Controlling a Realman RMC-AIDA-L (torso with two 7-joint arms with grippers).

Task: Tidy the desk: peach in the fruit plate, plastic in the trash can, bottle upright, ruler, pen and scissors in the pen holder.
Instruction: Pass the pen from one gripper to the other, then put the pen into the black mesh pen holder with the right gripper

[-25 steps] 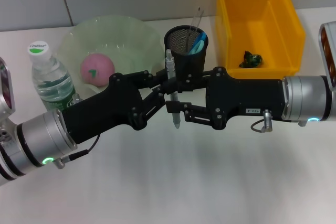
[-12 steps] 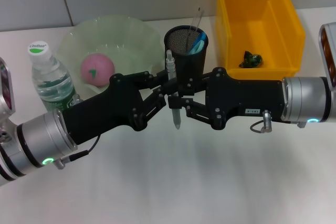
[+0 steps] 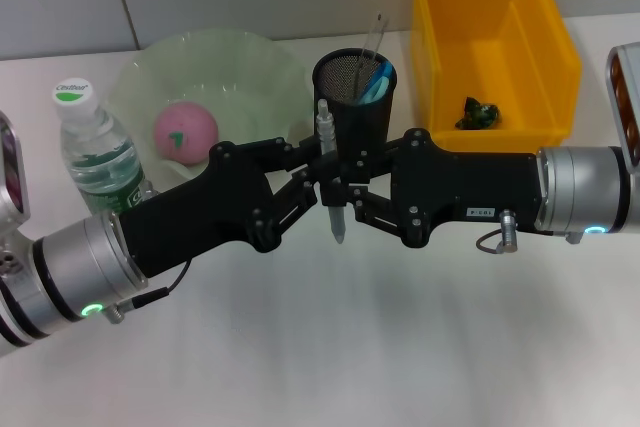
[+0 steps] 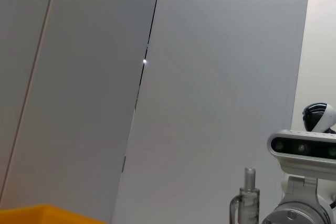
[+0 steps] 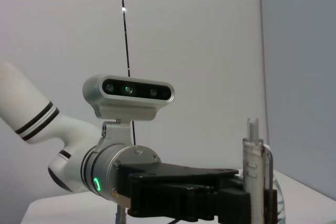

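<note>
A clear pen [image 3: 325, 131] is held upright above the table, just in front of the black mesh pen holder [image 3: 355, 107]. My left gripper [image 3: 321, 176] and my right gripper [image 3: 339, 197] meet at it from opposite sides, and both are shut on its barrel. The pen [image 5: 252, 171] also shows in the right wrist view, and the pen [image 4: 249, 203] in the left wrist view. Blue-handled scissors [image 3: 375, 82] and a clear ruler [image 3: 374, 37] stand in the holder. The pink peach [image 3: 184, 130] lies in the green fruit plate [image 3: 245, 59]. The bottle [image 3: 95, 152] stands upright. Green plastic [image 3: 480, 113] lies in the yellow trash can [image 3: 560, 62].
The two black forearms span the middle of the table in front of the plate, holder and trash can. A wall rises behind them. The near half of the white table [image 3: 350, 347] lies below the arms.
My right gripper's fingers have closed onto the pen. The pen has shifted slightly and both arms otherwise hold their place.
</note>
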